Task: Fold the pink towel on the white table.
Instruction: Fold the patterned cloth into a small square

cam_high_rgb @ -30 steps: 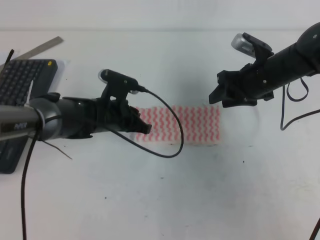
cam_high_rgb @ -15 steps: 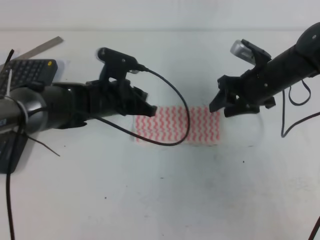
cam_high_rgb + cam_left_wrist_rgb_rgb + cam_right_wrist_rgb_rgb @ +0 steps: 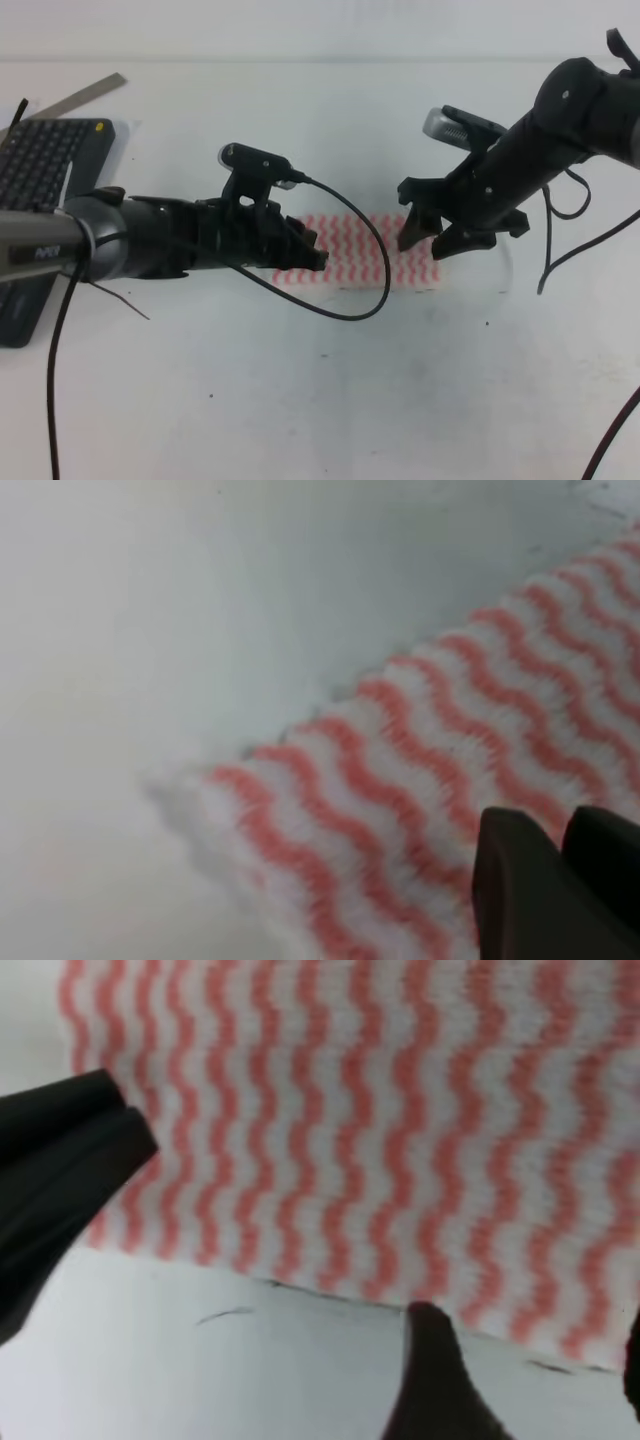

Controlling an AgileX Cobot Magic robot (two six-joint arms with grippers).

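White bench (image 3: 400, 400) all round, and the towel (image 3: 395, 250) lies flat mid-bench between my two arms, as a narrow strip. It looks thin, limp and light, so I expect it to drape and slide rather than hold shape; I'd pinch it at an edge or corner. Left gripper (image 3: 310, 257) sits over the towel's left end, fingers (image 3: 530, 890) together with nothing visibly caught. Right gripper (image 3: 428, 240) is spread wide over the right end, empty
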